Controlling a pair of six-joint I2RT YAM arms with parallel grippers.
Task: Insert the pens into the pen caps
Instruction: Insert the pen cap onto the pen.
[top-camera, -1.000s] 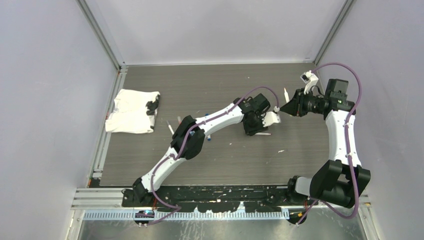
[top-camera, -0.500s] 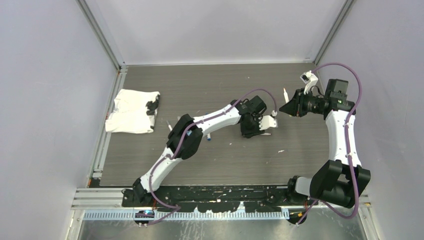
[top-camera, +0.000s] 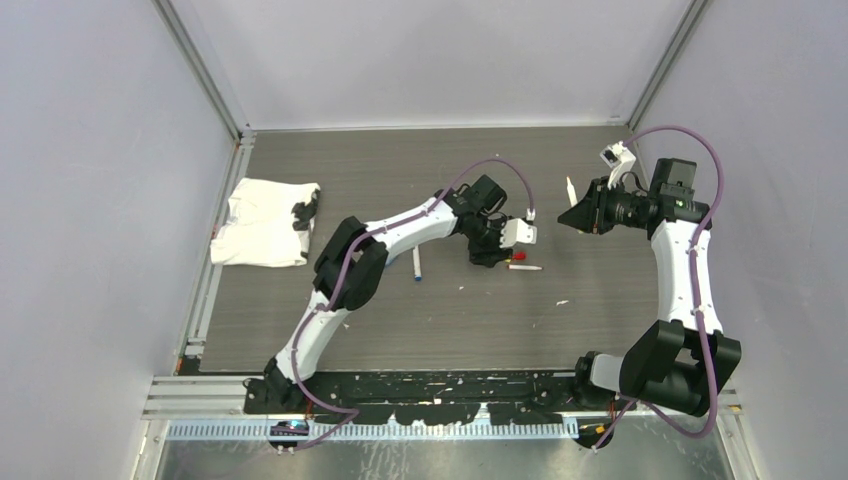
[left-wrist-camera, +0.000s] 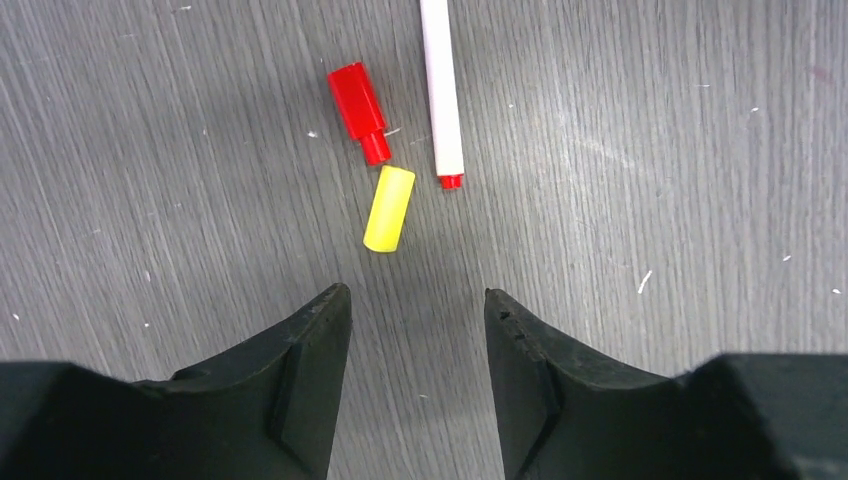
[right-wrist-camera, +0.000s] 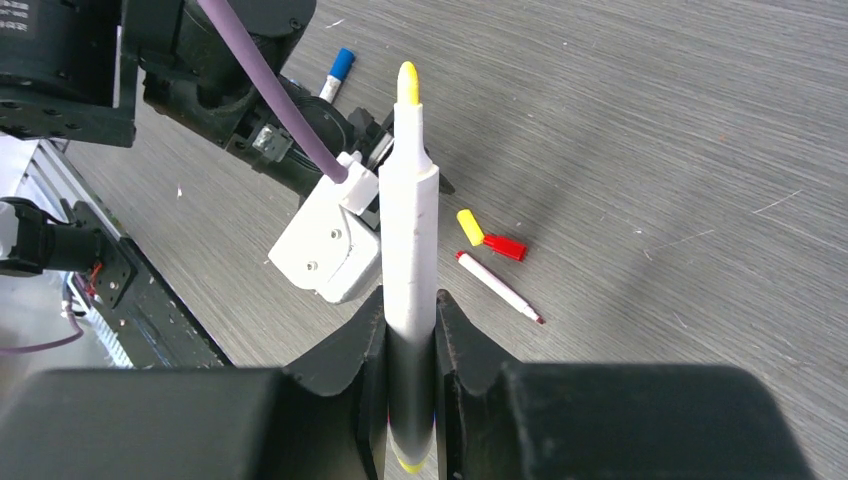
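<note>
Left hand (left-wrist-camera: 415, 296) has drawn back leftward from right hand (right-wrist-camera: 410, 312), now hovers above yellow cap (left-wrist-camera: 388, 208) | fingers apart, empty | right hand clamped on yellow-tipped pen (right-wrist-camera: 411, 200), tip outward | risk: red cap (left-wrist-camera: 358, 98) just beside gets pinched too; cap may roll on surface (left-wrist-camera: 650, 150)

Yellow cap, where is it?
In the left wrist view, the yellow cap lies just ahead of the open left gripper, close beside the red cap and red-tipped pen.
</note>
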